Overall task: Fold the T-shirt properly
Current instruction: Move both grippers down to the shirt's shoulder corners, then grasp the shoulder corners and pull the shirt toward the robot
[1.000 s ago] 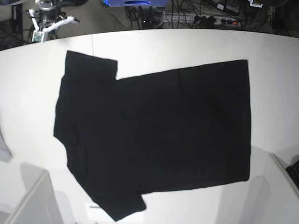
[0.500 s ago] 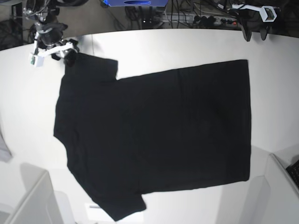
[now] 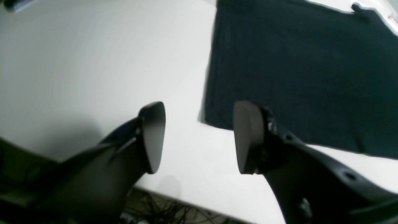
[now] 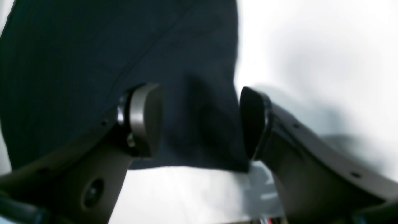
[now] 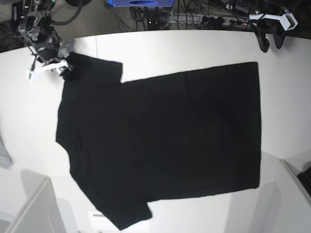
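Right claw point(image 4: 200, 124) now straddling T-shirt point(image 5: 160, 141) sleeve, jaws apart.

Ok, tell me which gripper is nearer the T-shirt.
Right. The right gripper straddles the T-shirt sleeve corner; the left gripper hovers over bare table just off the hem corner.

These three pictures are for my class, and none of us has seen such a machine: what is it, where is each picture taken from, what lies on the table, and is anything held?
It is a robot with two arms, each ending in a two-fingered gripper. One picture looks down from overhead; the other two come from cameras on the wrists. A black T-shirt lies spread flat on a white table. The right gripper is open, its fingers either side of a sleeve corner, not closed on it. The left gripper is open over bare table beside the hem corner. Nothing is held.
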### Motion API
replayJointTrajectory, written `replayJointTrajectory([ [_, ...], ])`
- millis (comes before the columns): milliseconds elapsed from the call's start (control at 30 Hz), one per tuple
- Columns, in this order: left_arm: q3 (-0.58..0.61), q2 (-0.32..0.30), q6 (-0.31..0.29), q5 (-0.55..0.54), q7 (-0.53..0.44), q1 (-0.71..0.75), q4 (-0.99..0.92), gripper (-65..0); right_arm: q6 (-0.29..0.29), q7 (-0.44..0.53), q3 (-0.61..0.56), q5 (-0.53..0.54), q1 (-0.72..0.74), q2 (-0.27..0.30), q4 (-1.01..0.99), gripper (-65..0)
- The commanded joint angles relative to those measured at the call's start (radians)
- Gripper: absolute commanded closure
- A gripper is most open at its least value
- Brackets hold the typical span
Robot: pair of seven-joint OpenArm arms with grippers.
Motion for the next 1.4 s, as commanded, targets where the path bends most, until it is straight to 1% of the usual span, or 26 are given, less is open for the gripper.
replayJointTrajectory([
  [0,-0.008,-0.015,-0.016,-0.025,-0.029,0.015,0.012,-34.6,0.012,0.018,0.0,0.009,0.007,0.027,0.004,-35.0],
  [100,-0.008,-0.029,-0.027,-0.051,-0.015,0.01,0.012,-34.6,0.012,0.013,0.0,0.009,0.016,0.03,-0.044,-35.0],
  [233,-0.01,-0.028,-0.028,-0.1,0.123,-0.051,0.012,-34.6,0.018,-0.033,-0.002,0.009,0.013,0.03,-0.058,-34.8],
  [333,-0.05,-0.019,-0.028,-0.108,0.205,-0.085,0.003,-34.4,0.019,-0.037,-0.057,0.009,0.007,0.03,-0.062,-34.8],
  [433,-0.085,0.012,-0.028,-0.108,0.278,-0.128,0.001,-34.2,0.019,-0.037,-0.099,0.009,0.001,0.03,-0.065,-34.7],
  [500,-0.12,0.037,-0.028,-0.11,0.337,-0.14,0.005,-34.1,0.019,-0.037,-0.103,0.0,-0.001,0.03,-0.073,-34.7],
  [600,-0.162,0.067,-0.028,-0.11,0.415,-0.18,0.001,-34.1,0.019,-0.036,-0.105,-0.054,0.001,0.027,-0.079,-34.5],
  [633,-0.177,0.078,-0.028,-0.11,0.438,-0.191,-0.002,-34.1,0.019,-0.036,-0.105,-0.068,0.001,0.018,-0.079,-34.5],
  [667,-0.194,0.092,-0.03,-0.11,0.467,-0.2,-0.002,-34.2,0.019,-0.036,-0.102,-0.08,0.001,0.009,-0.079,-33.0],
  [733,-0.214,0.112,-0.03,-0.11,0.516,-0.218,0.0,-34.4,0.019,-0.036,-0.102,-0.103,0.001,0.006,-0.079,-24.6],
  [767,-0.221,0.118,-0.03,-0.11,0.539,-0.229,0.0,-34.4,0.019,-0.036,-0.102,-0.114,0.004,0.002,-0.079,-18.6],
  [833,-0.226,0.12,-0.03,-0.11,0.579,-0.252,-0.002,-34.4,0.019,-0.036,-0.102,-0.125,0.005,0.001,-0.079,-4.5],
  [867,-0.226,0.12,-0.03,-0.11,0.597,-0.261,-0.002,-34.4,0.019,-0.037,-0.102,-0.125,0.007,0.001,-0.079,0.0],
  [1000,-0.226,0.138,-0.03,-0.11,0.65,-0.298,-0.003,-34.1,0.019,-0.037,-0.1,-0.123,0.007,0.001,-0.079,0.0],
  [1167,-0.217,0.141,-0.03,-0.111,0.66,-0.33,-0.04,-33.7,0.019,-0.037,-0.1,-0.125,0.007,0.001,-0.077,0.0],
  [1300,-0.226,0.143,-0.03,-0.111,0.751,-0.379,-0.098,-33.6,0.019,-0.037,-0.102,-0.125,0.004,0.001,-0.07,0.0],
  [1367,-0.226,0.143,-0.03,-0.111,0.769,-0.398,-0.115,-33.6,0.019,-0.037,-0.102,-0.125,0.005,0.001,-0.07,0.0],
])
